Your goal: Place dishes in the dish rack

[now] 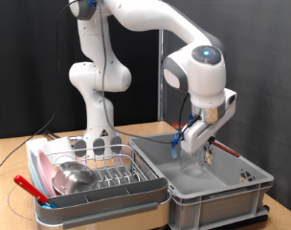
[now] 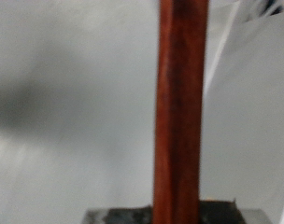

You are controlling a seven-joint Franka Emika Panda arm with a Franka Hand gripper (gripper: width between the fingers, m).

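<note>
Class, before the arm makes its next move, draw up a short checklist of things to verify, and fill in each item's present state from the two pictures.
1. Hand over the grey tub: ok.
2. Red utensil at the fingers in the wrist view: ok.
3. Firmness of grip on it: cannot tell.
4. Steel bowl already in the dish rack: ok.
5. Pink plate at the rack's left end in the exterior view: ok.
6. Clear glass located: ok.

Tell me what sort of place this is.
Probably a robotics lab staged for dishwashing: black curtain backdrop, a wooden table holding a dish rack and grey plastic tub, the gripper over the tub with a red utensil.
</note>
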